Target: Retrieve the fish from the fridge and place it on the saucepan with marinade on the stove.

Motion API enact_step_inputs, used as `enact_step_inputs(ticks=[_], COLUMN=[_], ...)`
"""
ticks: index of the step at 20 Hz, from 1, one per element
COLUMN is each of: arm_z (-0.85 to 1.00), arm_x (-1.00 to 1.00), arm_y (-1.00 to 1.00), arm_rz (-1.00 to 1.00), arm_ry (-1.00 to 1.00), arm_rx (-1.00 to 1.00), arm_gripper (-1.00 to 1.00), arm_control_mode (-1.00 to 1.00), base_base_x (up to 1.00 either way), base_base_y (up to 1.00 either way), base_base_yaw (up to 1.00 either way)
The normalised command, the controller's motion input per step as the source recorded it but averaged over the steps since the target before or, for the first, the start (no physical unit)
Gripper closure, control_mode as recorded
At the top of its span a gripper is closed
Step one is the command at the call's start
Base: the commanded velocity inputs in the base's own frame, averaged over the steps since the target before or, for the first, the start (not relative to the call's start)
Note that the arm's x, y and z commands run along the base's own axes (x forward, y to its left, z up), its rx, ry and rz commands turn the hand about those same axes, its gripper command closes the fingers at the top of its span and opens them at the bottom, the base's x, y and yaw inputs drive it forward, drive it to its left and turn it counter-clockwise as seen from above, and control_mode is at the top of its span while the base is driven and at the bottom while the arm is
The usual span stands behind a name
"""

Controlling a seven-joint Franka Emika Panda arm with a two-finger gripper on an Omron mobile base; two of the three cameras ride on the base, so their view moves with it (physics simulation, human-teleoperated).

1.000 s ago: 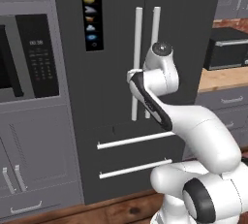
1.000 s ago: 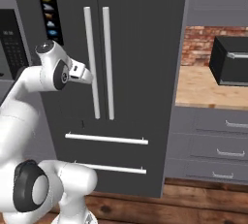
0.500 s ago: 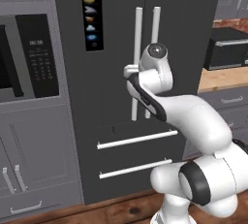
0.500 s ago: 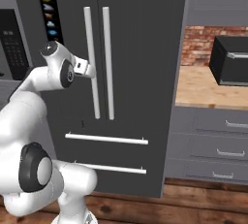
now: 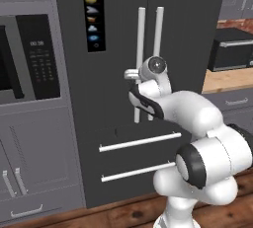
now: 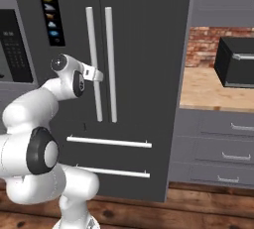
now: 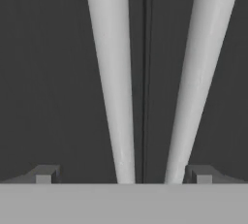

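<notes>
Reaching toward the closed fridge point(image 5: 148, 49), the gripper point(image 7: 123, 174) spreads wide around both silver door handles point(image 7: 114, 82), apparently lining up to pull a door open; the fish presumably waits inside.

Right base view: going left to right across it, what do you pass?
Wall oven control panel → fridge icon strip → gripper at the left door handle → right door handle → wooden counter → black toaster oven.
</notes>
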Motion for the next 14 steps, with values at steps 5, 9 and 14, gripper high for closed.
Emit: enact_step_inputs(ticks=[5,9,14], arm_z=[0.00,-0.02,-0.11], arm_x=[0.61,0.48,0.43], arm_y=[0.00,0.00,0.09], arm_rz=[-0.01,-0.04,-0.06], arm_ry=[0.00,-0.06,-0.11], arm_rx=[0.00,0.00,0.00], arm_gripper=[-1.00,-1.00,-1.00], arm_control_mode=[-1.00,-1.00,-1.00], base_base_x=[0.00,0.00,0.00], base_base_y=[0.00,0.00,0.00], base_base_yaw=[0.00,0.00,0.00])
